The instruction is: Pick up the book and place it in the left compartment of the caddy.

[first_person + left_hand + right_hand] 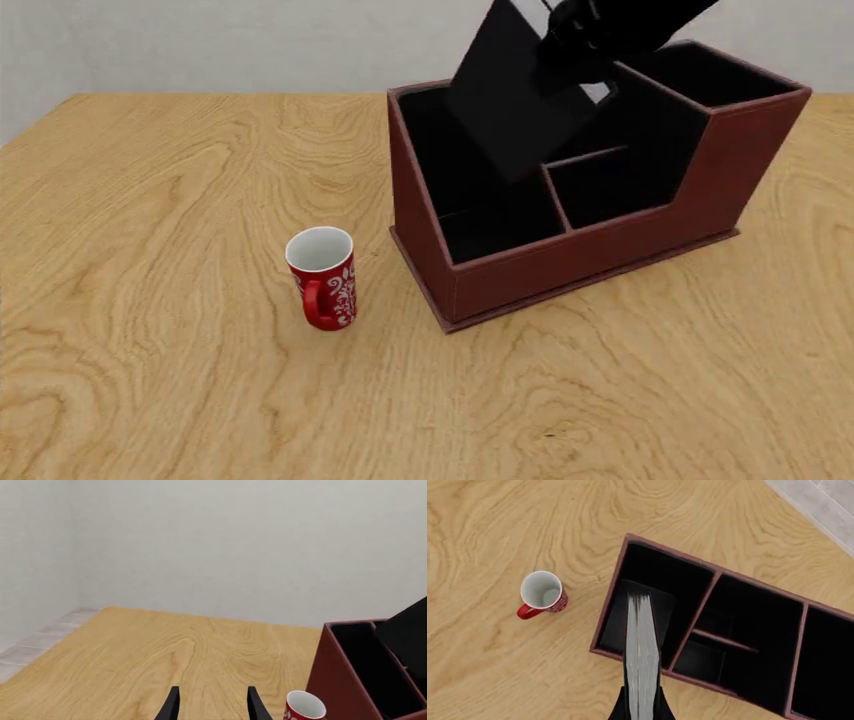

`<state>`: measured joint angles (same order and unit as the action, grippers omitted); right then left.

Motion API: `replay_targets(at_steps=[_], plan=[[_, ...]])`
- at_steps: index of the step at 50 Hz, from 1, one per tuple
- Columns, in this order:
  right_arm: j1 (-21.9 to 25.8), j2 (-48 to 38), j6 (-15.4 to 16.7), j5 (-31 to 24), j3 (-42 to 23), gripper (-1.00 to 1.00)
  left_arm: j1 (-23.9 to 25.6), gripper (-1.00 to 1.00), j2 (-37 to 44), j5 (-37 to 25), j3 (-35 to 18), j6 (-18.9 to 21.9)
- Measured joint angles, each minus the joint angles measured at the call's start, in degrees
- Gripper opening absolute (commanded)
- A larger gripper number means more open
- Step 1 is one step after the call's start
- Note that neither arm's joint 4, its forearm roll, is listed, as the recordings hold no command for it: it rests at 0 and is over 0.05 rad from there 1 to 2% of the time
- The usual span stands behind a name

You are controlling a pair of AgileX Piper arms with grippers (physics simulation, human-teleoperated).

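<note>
The book [514,95] hangs in the air, tilted, with its lower corner dipping into the left compartment [447,150] of the caddy [587,260]. In the right wrist view the white page edge points toward the camera, and the book stands over the same compartment, near its outer wall. The right hand [640,707] holds it, the fingers pressed against both covers at the upper end.

The step in hand, as I judge it, is the placing: the book is carried and already partly inside, but it is not yet released. I cannot tell whether its lower corner touches the floor of the compartment. The next move probably calls for lowering it more, keeping it away from the wall between the sections, and then opening the fingers.

The left hand [212,705] holds nothing, its fingers apart, above the bench [160,380]. A red mug [323,275] stands upright on the bench, near the caddy but not touching it.
</note>
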<state>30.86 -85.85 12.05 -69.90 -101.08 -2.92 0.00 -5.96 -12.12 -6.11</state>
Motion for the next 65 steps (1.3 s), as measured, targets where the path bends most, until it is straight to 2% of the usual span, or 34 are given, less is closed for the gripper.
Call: replay_targets(at_steps=[18,65], plan=[[-1.7,-5.1,-0.2,0.0,-2.3,-1.00,-0.8,1.00,0.0,0.8,1.7,-0.1],[-0.1,-13.3,-3.5,1.3,-4.5,-1.00,-2.7,1.00,0.0,1.6,3.6,0.3]])
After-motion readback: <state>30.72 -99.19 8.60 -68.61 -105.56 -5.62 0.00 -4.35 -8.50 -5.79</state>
